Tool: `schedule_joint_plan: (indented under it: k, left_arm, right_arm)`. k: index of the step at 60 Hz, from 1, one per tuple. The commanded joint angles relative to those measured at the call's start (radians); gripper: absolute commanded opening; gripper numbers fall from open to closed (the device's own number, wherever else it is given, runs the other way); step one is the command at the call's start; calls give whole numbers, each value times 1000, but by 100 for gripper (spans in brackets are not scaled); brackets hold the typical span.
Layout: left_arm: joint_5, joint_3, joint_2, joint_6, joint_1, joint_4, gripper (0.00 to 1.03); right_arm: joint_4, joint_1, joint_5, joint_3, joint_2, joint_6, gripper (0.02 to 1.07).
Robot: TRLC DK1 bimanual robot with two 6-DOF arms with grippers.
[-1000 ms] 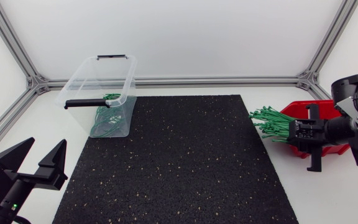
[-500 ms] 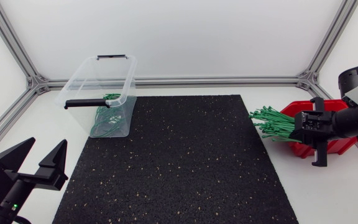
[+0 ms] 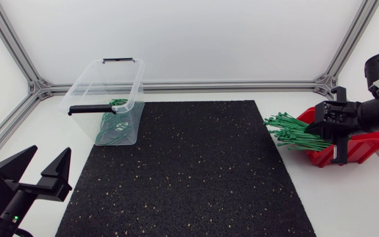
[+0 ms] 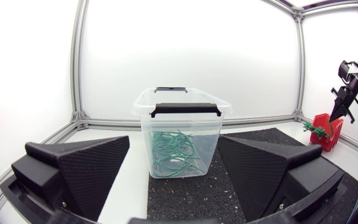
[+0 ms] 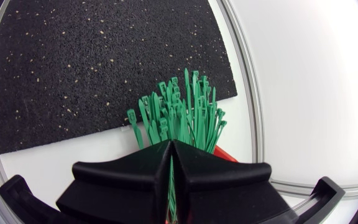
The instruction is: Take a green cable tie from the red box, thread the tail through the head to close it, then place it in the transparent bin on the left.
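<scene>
Head view: the right tool point(image 3: 318, 125) is held over the red box point(image 3: 357, 150), at the bundle of green ties point(image 3: 288, 131) fanned out onto the counter point(image 3: 347, 197); its grip can't be read here. The left tool point(image 3: 50, 157) is at the near left corner, fingers spread, nothing held. The transparent bin point(image 3: 84, 89) sits by the mat's point(image 3: 189, 171) far left corner, with ties inside. Left wrist view: the bin is seen ahead between the spread fingers. Right wrist view, shown nowhere else: fingers pressed together, and one green cable tie point(image 5: 169, 180) appears pinched in the seam. Step judged: pick from box. Next: a lift clear with a single tie is needed, then threading.
</scene>
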Motion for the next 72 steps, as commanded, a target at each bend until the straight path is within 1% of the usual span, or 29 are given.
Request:
schedule_joint_plan:
  k: [1, 8, 11, 14, 17, 19, 22, 25, 27, 44, 47, 49, 54, 55, 59, 64, 72]
  left_arm:
    - [4, -38, -3, -25, -5, -24, 99]
    - [4, -38, -3, -25, -6, -24, 99]
    - [4, -38, -3, -25, -8, -24, 99]
    - [4, -38, -3, -25, -12, -23, 99]
    - [4, -39, -3, -25, -15, -21, 99]
    - [4, -39, -3, -25, -18, -21, 99]
    - [4, -39, -3, -26, -25, -21, 99]
    - [4, -39, -3, -26, -29, -21, 99]
    - [4, -39, -3, -28, -32, -21, 99]
    - [4, -39, -3, -31, -37, -21, 99]
    - [4, -39, -3, -31, -37, -21, 99]
    - [4, -39, -3, -31, -37, -21, 99]
    - [4, -39, -3, -31, -35, -21, 99]
    - [4, -39, -3, -31, -35, -21, 99]
    - [4, -39, -3, -31, -35, -21, 99]
    - [4, -39, -3, -31, -35, -21, 99]
    - [4, -39, -3, -32, -40, -21, 99]
  right_arm:
    - [-31, 31, -3, 10, -1, 18, 10]
    - [-37, 61, 8, -10, 3, 18, 11]
    - [-35, 63, 14, -19, 5, 12, 15]
    - [-37, 63, 20, -25, 8, 8, 31]
    - [-40, 57, 31, -31, 8, 1, 52]
    - [-43, 54, 31, -33, 3, -2, 58]
    - [-50, 48, 31, -37, -12, -14, 60]
    - [-54, 41, 31, -39, -28, -17, 72]
    - [-55, 35, 30, -39, -34, -22, 74]
    - [-41, 15, 16, -39, -29, -23, 74]
    - [-34, 21, 16, -48, -26, -22, 68]
    - [-29, 23, 16, -56, -21, -22, 60]
    - [-23, 28, 17, -68, -6, -23, 45]
    - [-15, 28, 17, -73, -3, -23, 40]
    - [-8, 28, 17, -80, 6, -26, 29]
    - [-4, 28, 17, -97, 9, -32, 24]
    - [6, 37, 20, -129, 8, -32, 23]
